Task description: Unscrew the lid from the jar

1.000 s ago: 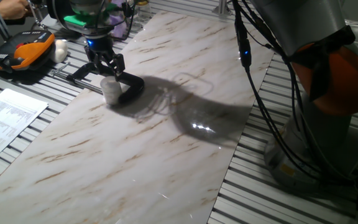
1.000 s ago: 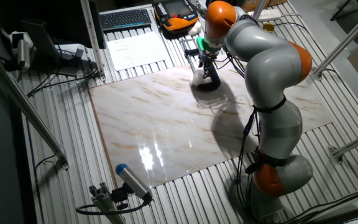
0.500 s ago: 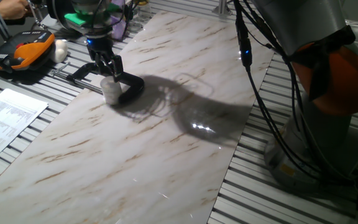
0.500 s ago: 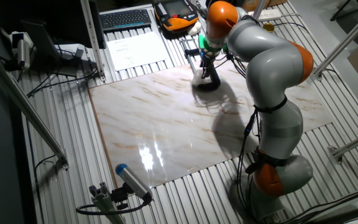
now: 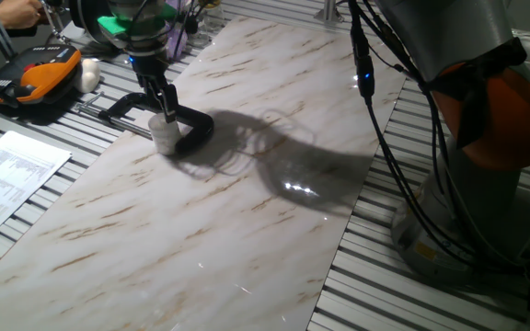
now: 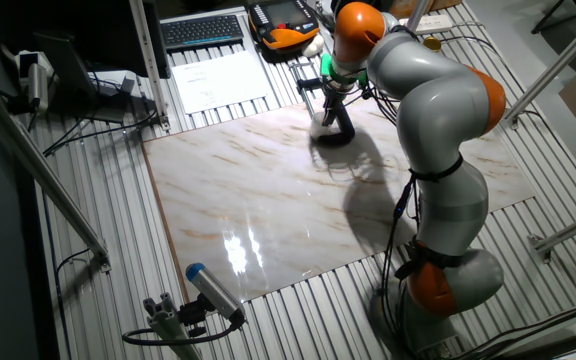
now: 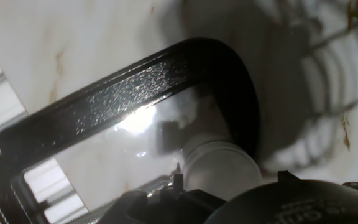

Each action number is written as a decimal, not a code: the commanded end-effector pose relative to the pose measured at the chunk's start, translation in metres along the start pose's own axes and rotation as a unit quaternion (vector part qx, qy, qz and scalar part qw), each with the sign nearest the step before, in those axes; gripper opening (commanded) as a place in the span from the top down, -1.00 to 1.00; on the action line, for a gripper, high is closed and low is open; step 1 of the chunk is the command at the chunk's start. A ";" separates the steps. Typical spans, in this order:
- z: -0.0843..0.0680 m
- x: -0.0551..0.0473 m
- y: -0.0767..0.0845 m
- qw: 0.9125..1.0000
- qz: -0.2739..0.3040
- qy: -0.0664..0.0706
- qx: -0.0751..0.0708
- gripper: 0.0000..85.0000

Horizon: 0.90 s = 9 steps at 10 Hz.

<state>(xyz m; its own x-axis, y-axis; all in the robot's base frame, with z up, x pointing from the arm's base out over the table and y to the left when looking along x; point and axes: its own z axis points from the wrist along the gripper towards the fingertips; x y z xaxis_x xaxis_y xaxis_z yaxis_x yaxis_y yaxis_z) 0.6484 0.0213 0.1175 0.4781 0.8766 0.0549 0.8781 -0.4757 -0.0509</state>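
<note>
**Hand set on the jar top at the clamped long edge of the bench**

Location: the jar (image 5: 165,135) stands upright on the marble bench (image 5: 247,211), near the middle of a long side, close to the bench edge. It is a short whitish cylinder. In the other fixed view it appears only as a small pale shape (image 6: 324,122) beneath the arm.

Fixture: a black clamp (image 5: 184,126) curves round the jar on the side away from the bench edge, its bar running off over the slatted frame. The hand view shows the clamp frame (image 7: 135,93) passing close beside the jar (image 7: 219,168); contact between the two cannot be confirmed.

Hand: the hand (image 5: 164,108) points straight down, its fingers well apart at the top of the jar. They appear closed on the lid (image 5: 164,119), though the lid is not separable from the jar body at this resolution. The arm carries a green ring (image 5: 125,25) above the hand.

Surroundings: a printed paper sheet (image 5: 7,175) lies beside the bench; an orange and black pendant (image 5: 30,78) and a white rounded lump (image 5: 89,74) sit beyond the long edge.
</note>
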 end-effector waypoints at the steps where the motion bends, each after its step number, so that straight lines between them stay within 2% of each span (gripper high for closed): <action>1: 0.000 0.000 0.000 0.997 0.077 -0.003 0.004 -1.00; 3: 0.001 0.002 0.001 0.997 0.070 -0.012 0.019 -1.00; 7: -0.001 0.002 -0.001 0.999 0.050 -0.009 0.018 -1.00; 9: -0.003 0.003 -0.002 0.999 0.033 -0.010 0.024 -1.00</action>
<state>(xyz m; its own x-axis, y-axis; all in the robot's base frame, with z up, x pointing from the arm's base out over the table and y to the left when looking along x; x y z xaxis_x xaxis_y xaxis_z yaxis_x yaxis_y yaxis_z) 0.6481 0.0246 0.1201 0.5327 0.8457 0.0325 0.8436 -0.5276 -0.0998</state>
